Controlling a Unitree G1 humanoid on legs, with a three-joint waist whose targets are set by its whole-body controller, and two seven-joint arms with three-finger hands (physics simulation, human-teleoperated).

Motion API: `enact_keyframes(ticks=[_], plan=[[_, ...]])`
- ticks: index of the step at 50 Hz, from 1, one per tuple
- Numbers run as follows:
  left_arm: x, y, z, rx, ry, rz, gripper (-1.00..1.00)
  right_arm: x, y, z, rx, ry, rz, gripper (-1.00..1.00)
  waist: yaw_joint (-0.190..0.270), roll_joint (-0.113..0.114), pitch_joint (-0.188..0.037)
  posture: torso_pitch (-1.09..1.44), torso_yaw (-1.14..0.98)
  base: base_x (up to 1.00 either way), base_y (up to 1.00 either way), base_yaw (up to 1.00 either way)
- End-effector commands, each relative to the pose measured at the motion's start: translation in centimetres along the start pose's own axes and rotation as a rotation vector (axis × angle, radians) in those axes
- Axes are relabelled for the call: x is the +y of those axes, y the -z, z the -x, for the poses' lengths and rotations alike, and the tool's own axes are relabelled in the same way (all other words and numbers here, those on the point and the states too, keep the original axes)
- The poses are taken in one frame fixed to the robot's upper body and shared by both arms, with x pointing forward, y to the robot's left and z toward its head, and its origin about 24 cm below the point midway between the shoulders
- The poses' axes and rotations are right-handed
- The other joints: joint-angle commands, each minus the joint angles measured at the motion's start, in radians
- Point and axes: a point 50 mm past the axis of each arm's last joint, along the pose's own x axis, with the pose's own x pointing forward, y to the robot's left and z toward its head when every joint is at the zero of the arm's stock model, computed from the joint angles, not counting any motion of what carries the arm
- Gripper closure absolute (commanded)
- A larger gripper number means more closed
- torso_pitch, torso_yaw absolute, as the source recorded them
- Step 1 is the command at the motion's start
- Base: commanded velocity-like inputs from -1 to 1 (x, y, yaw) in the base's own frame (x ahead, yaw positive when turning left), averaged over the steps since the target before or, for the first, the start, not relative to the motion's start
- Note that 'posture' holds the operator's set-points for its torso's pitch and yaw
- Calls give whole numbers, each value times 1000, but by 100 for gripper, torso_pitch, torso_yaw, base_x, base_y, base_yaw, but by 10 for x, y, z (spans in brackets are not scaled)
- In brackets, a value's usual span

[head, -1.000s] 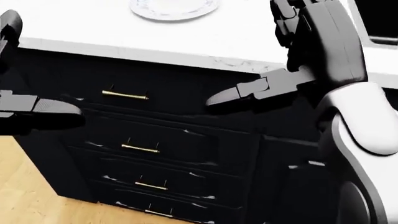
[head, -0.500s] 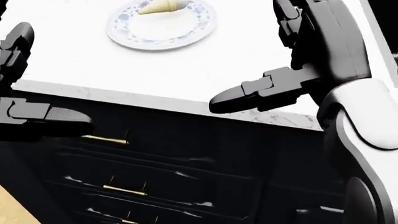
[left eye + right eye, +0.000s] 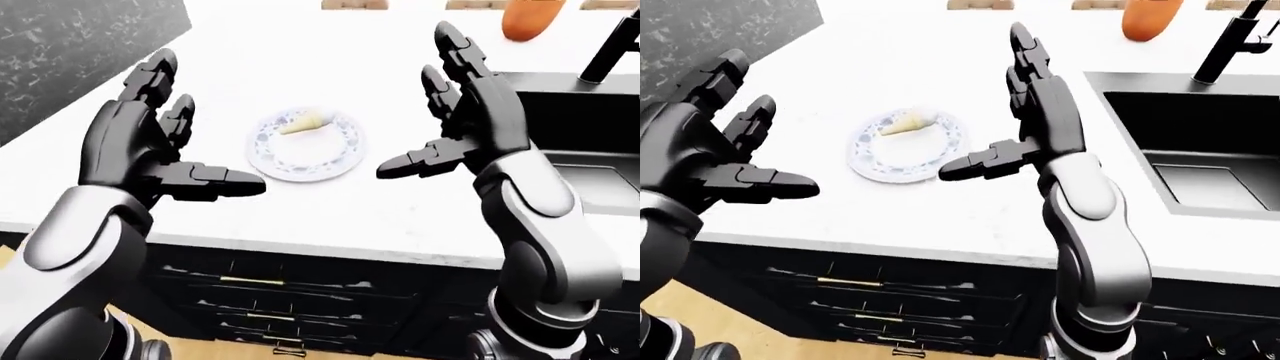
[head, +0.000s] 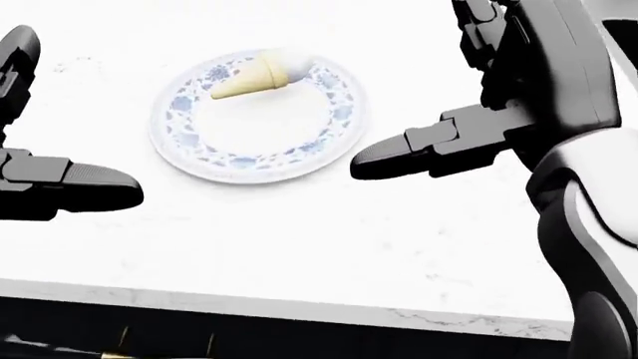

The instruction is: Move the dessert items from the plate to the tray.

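Head view: white tabletop, plate with blue floral rim lying flat on it, upper left of centre. One dessert on the plate, a cone lying on its side at the rim's top edge, pale scoop end toward the view's right, tip toward the left. Rest of the plate bare. Left hand at the view's left, right hand at the right, plate between them; neither touches plate or cone. Left-eye view: both hands held up over the tabletop, palms facing inward, fingers close together and pointing forward, thumbs pointing toward each other; both hands hold nothing. Right thumb tip is near the plate's right edge, left thumb tip a little farther off the plate's left edge. Right-eye view: black sink set into the tabletop at the right, well apart from the plate, black faucet at its top edge. Orange object at the top of the view, cut off by the frame; cannot tell what it is. Dark drawers with brass handles below the tabletop edge, wood floor at lower left. No tray visible in any view.
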Motion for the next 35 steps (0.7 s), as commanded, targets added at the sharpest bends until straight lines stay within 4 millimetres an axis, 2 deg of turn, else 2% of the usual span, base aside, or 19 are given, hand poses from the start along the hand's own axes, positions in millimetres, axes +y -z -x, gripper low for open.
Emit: enact_keyframes(ticks=[1, 2, 3, 4, 6, 7, 9, 10, 14, 15, 16, 20, 21, 22, 24, 25, 28, 31, 35], plan=[[0, -12, 2, -76, -1, -2, -100, -4, -14, 2, -82, 26, 13, -100, 2, 3, -32, 0, 0, 0, 44, 0], [0, -13, 2, -77, -1, -3, -100, -4, -14, 2, -82, 27, 13, -100, -4, 4, -24, 0, 0, 0, 43, 0], [0, -14, 2, -78, -2, -3, -100, -5, -14, 2, -81, 29, 13, -100, 3, -24, -18, 0, 0, 0, 28, 0], [0, -15, 2, -79, -2, -3, -100, -6, -15, 3, -82, 29, 9, -100, 2, -20, -7, 0, 0, 0, 0, 0], [-1, -16, 1, -82, -1, -9, -100, -7, -17, 4, -85, 33, 7, -100, 5, -5, -16, 0, 0, 0, 0, 0], [-1, -15, 2, -80, -1, -11, -100, -8, -17, 4, -86, 35, 10, -100, -2, 3, -5, 0, 0, 0, 0, 0], [-1, -15, 2, -81, -1, -10, -100, -9, -18, 4, -87, 38, 18, -100, -9, 52, 2, 0, 0, 0, 2, 0], [-2, -16, 2, -81, 0, -11, -100, -10, -19, 5, -89, 39, 19, -100, -17, 58, -20, 0, 0, 0, 23, 0], [-2, -13, 1, -77, 0, -10, -100, -11, -18, 5, -93, 42, 17, -100, -4, 32, -17, 0, 0, 0, 37, 0], [-3, -13, 1, -77, 1, -10, -100, -11, -19, 5, -93, 42, 19, -100, -5, 10, -15, 0, 0, 0, 37, 0], [-3, -13, 1, -78, 2, -10, -100, -11, -18, 5, -93, 42, 19, -100, -11, -26, -3, 0, 0, 0, 36, 0], [-4, -13, 2, -79, 2, -12, -100, -11, -18, 5, -93, 38, 12, -100, -23, -27, -29, 0, 0, 0, 32, 0], [-4, -13, 1, -79, 3, -12, -100, -10, -19, 5, -92, 33, 13, -100, -27, -5, -15, 0, 0, 0, 0, 0], [-4, -13, 1, -79, 4, -12, -100, -9, -20, 5, -88, 24, 20, -100, -25, 14, -21, 0, 0, 0, 0, 0], [-4, -13, 1, -79, 5, -12, -100, -7, -24, 4, -84, 12, 33, -100, -24, 76, -16, 0, 0, 0, 0, 0], [-4, -12, 2, -79, 4, -11, -100, -7, -26, 4, -76, 7, 50, -100, -28, 41, -1, 0, 0, 0, 0, 0], [-4, -13, 3, -81, 4, -11, -100, -5, -37, 2, -27, -11, 103, -100, -20, 39, -6, 0, 0, 0, 0, 0], [-4, -13, 3, -81, 4, -10, -100, -2, -50, -5, -9, -30, 145, -100, -15, 25, 4, 0, 0, 0, 0, 0], [-4, -11, 2, -78, 4, -9, -100, 4, -60, -16, 66, -70, 208, -100, -19, 26, 3, 0, 0, 0, 0, 0]])
